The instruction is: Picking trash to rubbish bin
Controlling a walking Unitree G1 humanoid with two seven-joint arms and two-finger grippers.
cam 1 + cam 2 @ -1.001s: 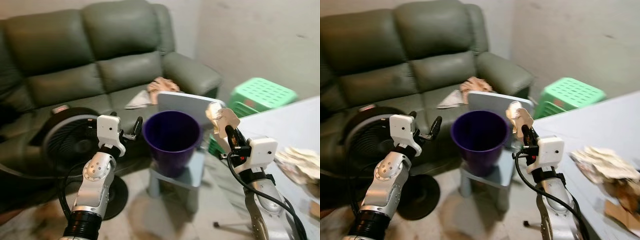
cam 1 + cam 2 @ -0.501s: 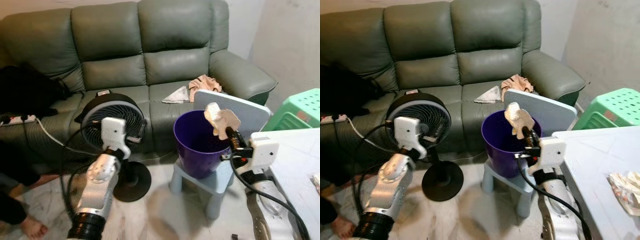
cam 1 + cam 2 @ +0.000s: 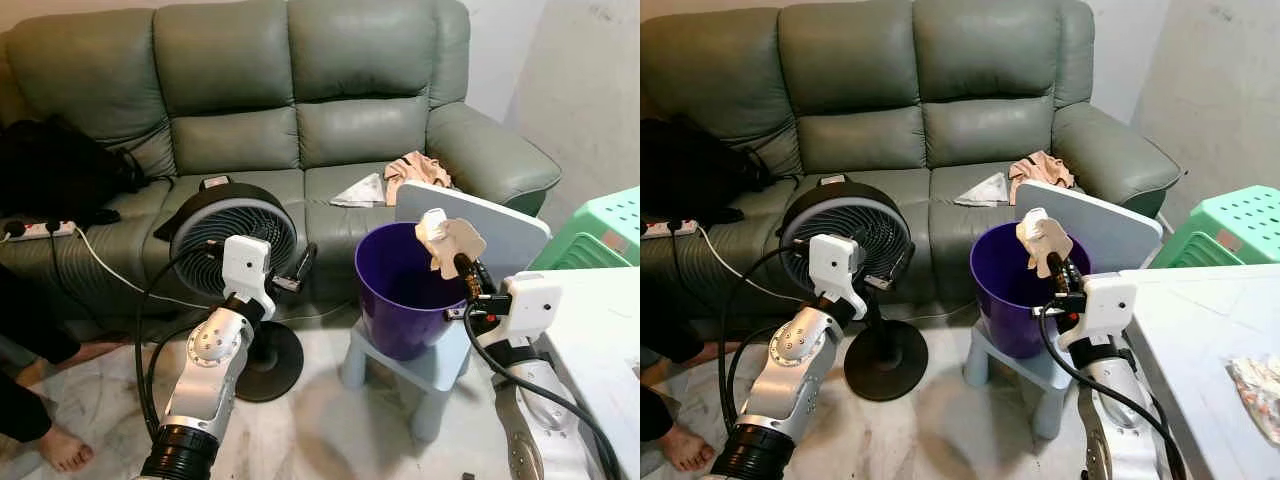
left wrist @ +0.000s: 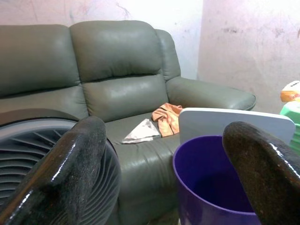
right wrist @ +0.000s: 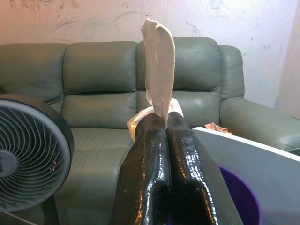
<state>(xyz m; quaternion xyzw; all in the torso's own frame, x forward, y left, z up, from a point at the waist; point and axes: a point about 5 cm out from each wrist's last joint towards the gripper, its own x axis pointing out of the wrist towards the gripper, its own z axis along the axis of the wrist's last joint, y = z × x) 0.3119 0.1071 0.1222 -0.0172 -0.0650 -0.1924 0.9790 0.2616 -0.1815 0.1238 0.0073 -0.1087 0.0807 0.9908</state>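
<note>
Right gripper (image 3: 458,258) carried crumpled paper (image 3: 446,236) from beside purple bin (image 3: 400,290) to over rim.

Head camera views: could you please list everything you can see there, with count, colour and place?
sofa: one, grey-green, against the wall
fan: one, black, on the floor before the sofa
bin: one, purple, on the chair
chair: one, pale blue, beside the fan
cloth: one, peach, on the sofa seat
stool: one, green, right of the sofa
table: one, white, at right
feet: two, a person's, on the floor at left
trash: one, beige, above the bin rim
left gripper: jaws open, near the fan
right gripper: jaws shut on the trash
</note>
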